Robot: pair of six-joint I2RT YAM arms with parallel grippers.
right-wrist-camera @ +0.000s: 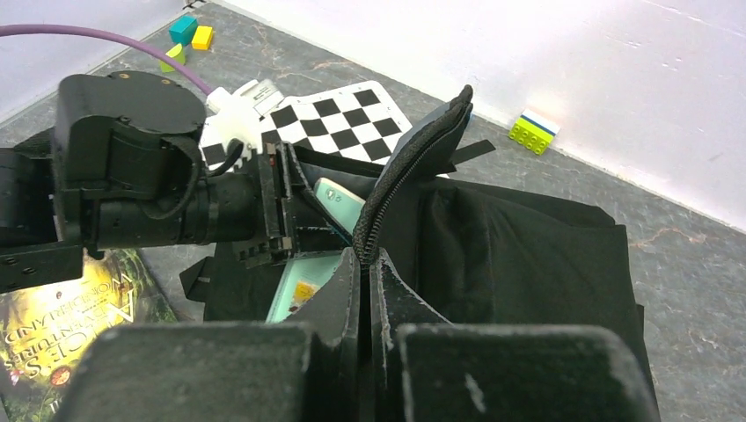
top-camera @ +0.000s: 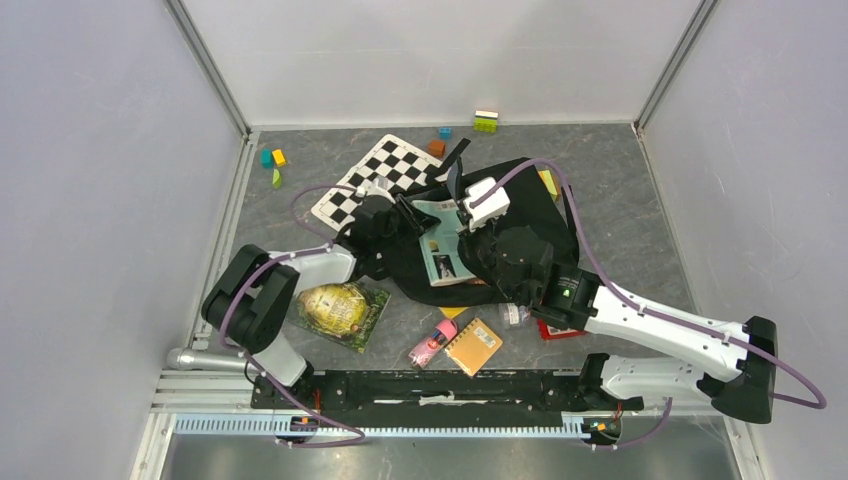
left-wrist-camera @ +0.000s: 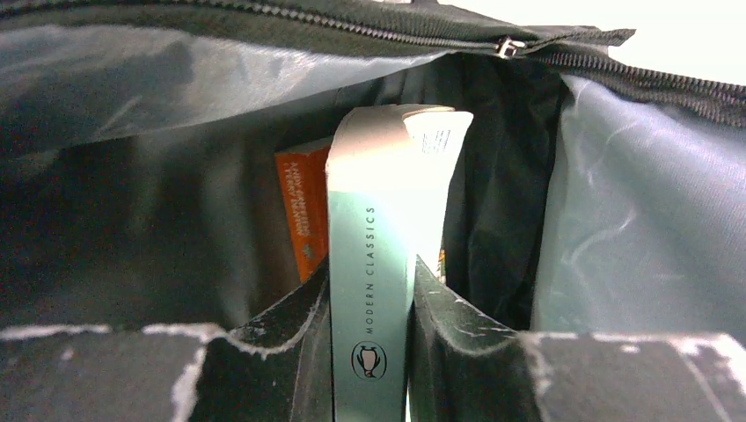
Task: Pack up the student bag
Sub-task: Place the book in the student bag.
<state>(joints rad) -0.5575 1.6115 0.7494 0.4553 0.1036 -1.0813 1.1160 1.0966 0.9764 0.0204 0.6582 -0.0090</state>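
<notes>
Open student bag (top-camera: 525, 185), orange book (left-wrist-camera: 301, 211) inside, left gripper (left-wrist-camera: 369, 272) grasping pale green book (left-wrist-camera: 369, 220) within, right gripper (right-wrist-camera: 365, 264) clenched on bag's rim.

The bag (right-wrist-camera: 528, 255) is black, lined pale grey. The book (left-wrist-camera: 369, 290) is pale teal, with an orange book (left-wrist-camera: 301, 211) at its 9 o'clock. The board (top-camera: 385, 170) is black-and-white chequered.

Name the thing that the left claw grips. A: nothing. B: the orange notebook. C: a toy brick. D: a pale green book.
D: the left claw pinches the pale green book from both sides, and the book stands in the open bag.
</notes>
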